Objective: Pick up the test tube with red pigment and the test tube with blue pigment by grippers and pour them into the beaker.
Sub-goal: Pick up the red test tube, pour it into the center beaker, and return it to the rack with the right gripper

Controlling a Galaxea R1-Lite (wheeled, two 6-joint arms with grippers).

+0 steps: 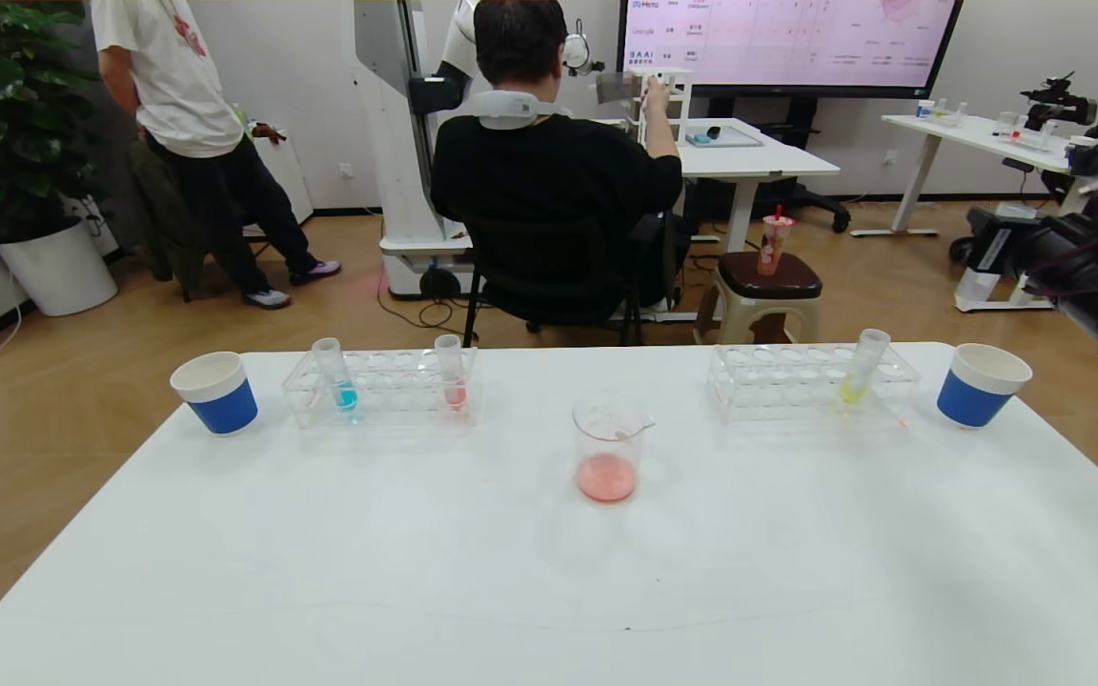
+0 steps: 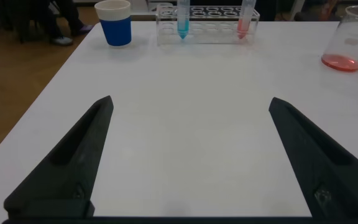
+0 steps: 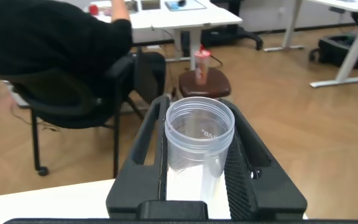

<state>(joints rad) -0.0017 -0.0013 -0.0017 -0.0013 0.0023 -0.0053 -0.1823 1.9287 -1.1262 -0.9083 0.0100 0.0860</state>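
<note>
The blue-pigment tube (image 1: 339, 381) and the red-pigment tube (image 1: 452, 376) stand upright in a clear rack (image 1: 396, 389) at the table's far left. Both also show in the left wrist view, blue (image 2: 183, 20) and red (image 2: 245, 20). The beaker (image 1: 608, 448) stands mid-table with a little red liquid in it, and shows in the left wrist view (image 2: 348, 40). My left gripper (image 2: 191, 101) is open and empty over bare table, well short of the rack. My right gripper (image 3: 199, 104) is shut on a clear, wide-mouthed tube (image 3: 201, 134) that shows no coloured liquid.
A second clear rack (image 1: 778, 386) at the far right holds a yellow-green tube (image 1: 862, 372). Blue-and-white paper cups stand at the far left (image 1: 215, 391) and far right (image 1: 980, 384). Beyond the table, a person sits on a chair (image 1: 549, 219) beside a stool (image 1: 766, 286).
</note>
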